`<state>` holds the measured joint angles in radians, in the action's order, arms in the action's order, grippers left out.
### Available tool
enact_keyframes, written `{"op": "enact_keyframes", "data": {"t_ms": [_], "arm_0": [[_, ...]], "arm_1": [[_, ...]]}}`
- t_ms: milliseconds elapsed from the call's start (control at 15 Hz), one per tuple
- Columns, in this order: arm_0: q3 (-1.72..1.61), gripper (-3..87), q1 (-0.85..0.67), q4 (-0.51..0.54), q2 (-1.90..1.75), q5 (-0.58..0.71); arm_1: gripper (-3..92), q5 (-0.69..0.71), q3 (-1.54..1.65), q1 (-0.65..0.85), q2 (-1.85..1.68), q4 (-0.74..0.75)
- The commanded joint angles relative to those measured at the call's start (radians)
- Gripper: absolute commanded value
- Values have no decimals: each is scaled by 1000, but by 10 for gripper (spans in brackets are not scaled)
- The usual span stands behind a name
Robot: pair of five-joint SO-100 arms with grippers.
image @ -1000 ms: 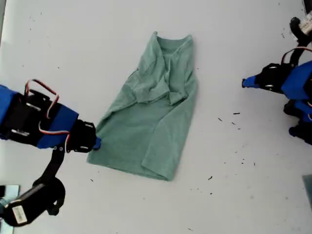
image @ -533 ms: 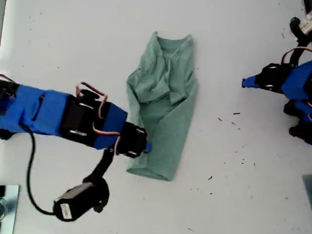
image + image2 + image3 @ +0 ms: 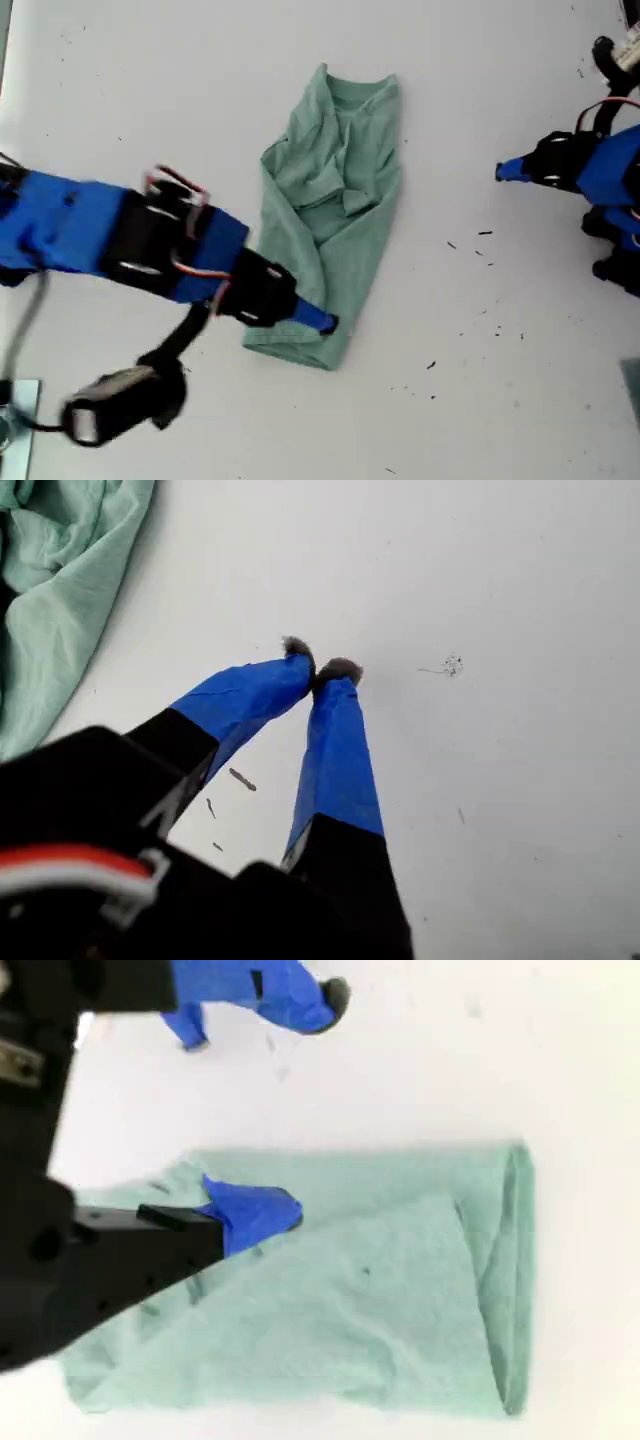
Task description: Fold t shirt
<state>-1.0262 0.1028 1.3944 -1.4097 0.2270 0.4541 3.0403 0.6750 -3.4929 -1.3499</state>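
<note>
Exterior view shows the limp, light t shirt (image 3: 325, 215) under my second gripper (image 3: 318, 322), its jaws parted over the hem edge, the best hold; my first gripper (image 3: 322, 667) sits pinched closed on nothing

I can read no text, label, brand, number or sign in any view. A small white sticker sits on the black motor housing (image 3: 85, 425) hanging behind my second gripper, but it is too blurred to read.
</note>
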Motion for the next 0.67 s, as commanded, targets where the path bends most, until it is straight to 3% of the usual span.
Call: {"op": "enact_keyframes", "data": {"t_ms": [0, 200, 333, 400, 467, 600], "arm_0": [[-419, 262, -20, -6, -578, -63], [-1347, 250, -60, -336, -1100, -215], [-1772, 229, -77, -551, -1313, -278], [-1893, 185, -94, -586, -1399, -304], [-1953, 139, -107, -558, -1466, -344], [-1985, 192, -118, -489, -1529, -387]], "arm_1": [[33, 14, 66, 11, -14, 17], [54, 38, 61, 8, -14, 29], [25, -11, 58, -3, -14, 9], [25, -23, 61, -23, -14, 8], [25, -28, 61, -34, -14, 6], [25, -52, 61, -69, -12, 5]]}}
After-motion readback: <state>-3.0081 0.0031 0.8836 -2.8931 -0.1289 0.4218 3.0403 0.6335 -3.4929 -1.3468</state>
